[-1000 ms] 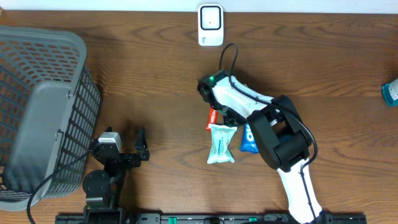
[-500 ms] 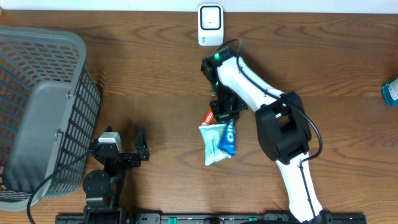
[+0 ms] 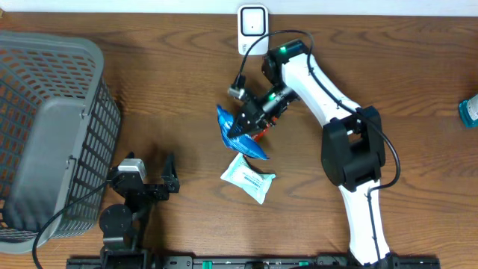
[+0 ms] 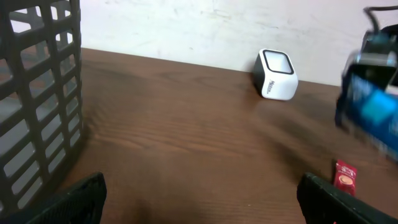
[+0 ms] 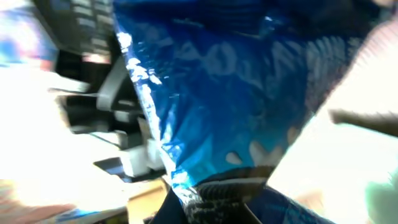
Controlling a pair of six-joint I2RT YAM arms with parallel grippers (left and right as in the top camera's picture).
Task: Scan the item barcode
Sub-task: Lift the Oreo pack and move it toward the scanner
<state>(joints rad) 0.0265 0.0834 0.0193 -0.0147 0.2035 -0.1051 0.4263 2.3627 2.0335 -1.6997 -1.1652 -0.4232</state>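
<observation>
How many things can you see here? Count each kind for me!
Packets: 3 (blue packet, white packet, red packet)
Scanners: 1 (white scanner)
Baskets: 1 (grey basket)
Unclear: 1 (teal thing, cut off at the edge)
Total: 6

Blue foil pkt (image 3: 233, 135) tilted, held aloft, just below-left of white scanner (image 3: 253, 30).
</observation>
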